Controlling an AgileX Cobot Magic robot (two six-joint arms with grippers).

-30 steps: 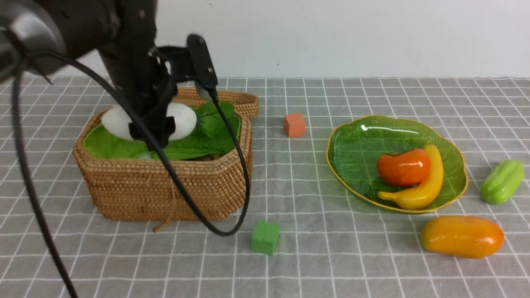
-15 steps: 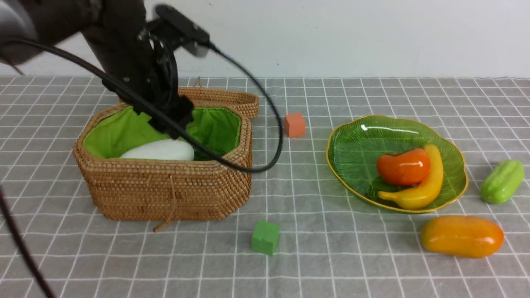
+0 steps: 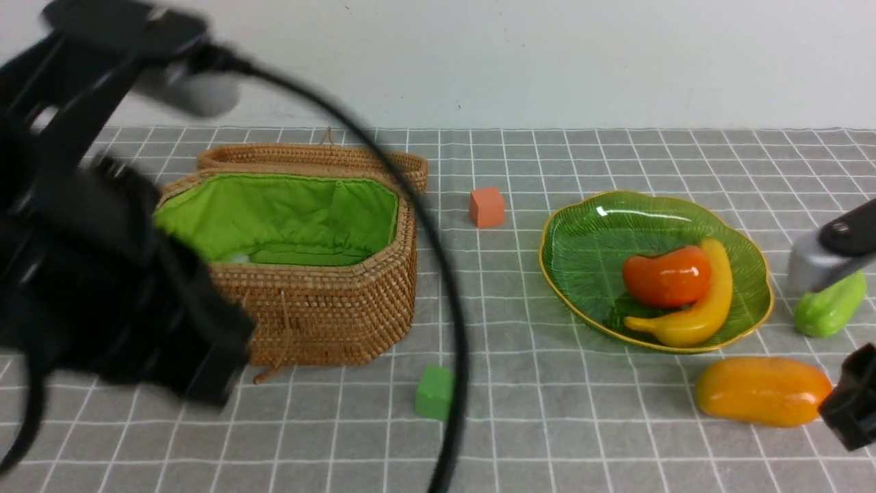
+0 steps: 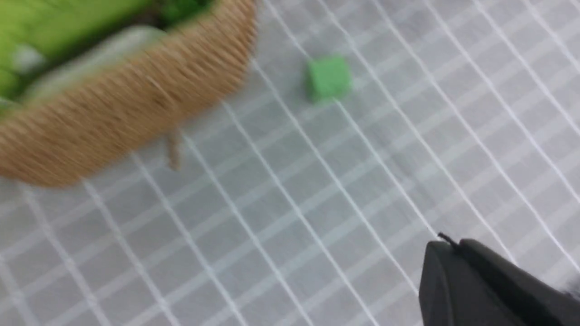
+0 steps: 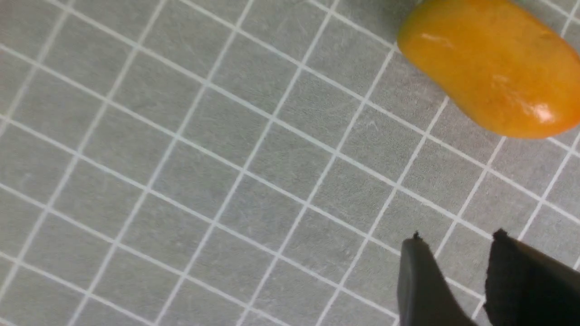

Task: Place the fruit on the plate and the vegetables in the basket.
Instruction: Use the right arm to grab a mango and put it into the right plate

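The wicker basket [image 3: 321,308] stands open at the left, its green lining showing. The long pale body of the radish [image 3: 237,258] shows inside it; the eggplant is hidden. The green glass plate [image 3: 588,239] holds the persimmon [image 3: 665,276] and the banana [image 3: 705,311]. The mango [image 3: 763,392] lies on the cloth in front of the plate. The gourd [image 3: 828,308] lies to the plate's right. My left gripper [image 4: 446,242] is shut and empty, in front of the basket [image 4: 113,104]. My right gripper [image 5: 457,236] is slightly open and empty, a short way from the mango [image 5: 494,68].
A small green cube [image 3: 432,392] sits in front of the basket and also shows in the left wrist view [image 4: 329,78]. A small orange cube [image 3: 486,207] sits between basket and plate. My blurred left arm [image 3: 102,274] and its cable cover the basket's left side. The lid [image 3: 308,156] hangs behind.
My left gripper let the radish drop into the basket, then pulled up and back toward the near left. My right arm has come into view at the right edge by the mango.
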